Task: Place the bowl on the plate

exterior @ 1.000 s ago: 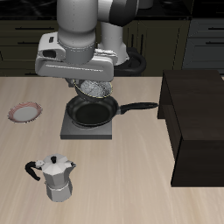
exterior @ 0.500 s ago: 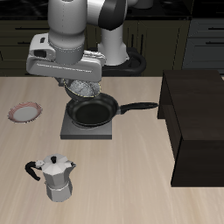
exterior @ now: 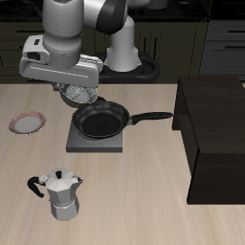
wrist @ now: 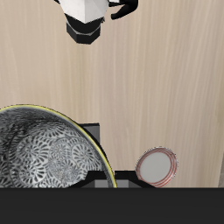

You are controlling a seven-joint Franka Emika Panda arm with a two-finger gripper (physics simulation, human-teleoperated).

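**Jaws clamped on the bowl, held up off the table**

Jaws of my gripper [exterior: 78, 91] are closed on the rim of the bowl [exterior: 77, 95], which I hold in the air, clear of everything on the table [exterior: 144, 191]. From the front the bowl hangs tilted just under my hand, its patterned inside turned toward the camera. Its lower edge sits above the back corner of the grey square board [exterior: 96, 140], beside the black frying pan [exterior: 101, 121] and not touching it.

Through my own camera the bowl [wrist: 48, 149] fills much of the picture: a grey-white speckled inside with a thin yellowish line running along the dark rim. My fingertips are not plainly visible there, so the grip itself I read from the front view.

The plate [exterior: 28, 122] lies flat on the wooden table, well apart from the bowl, off to the side of the board and near the table's side edge. It has a reddish-pink rim and a pale centre, and nothing rests on it. In my camera the plate [wrist: 157, 165] shows just beyond the bowl's edge, near a corner of the board [wrist: 94, 129].

The pan rests on the board, its long handle [exterior: 151, 118] pointing toward the dark cabinet [exterior: 218, 139] at the table's other side. A metal coffee pot [exterior: 61, 194] stands upright nearer the table's front edge, apart from everything else; my camera catches it [wrist: 87, 16] as well.
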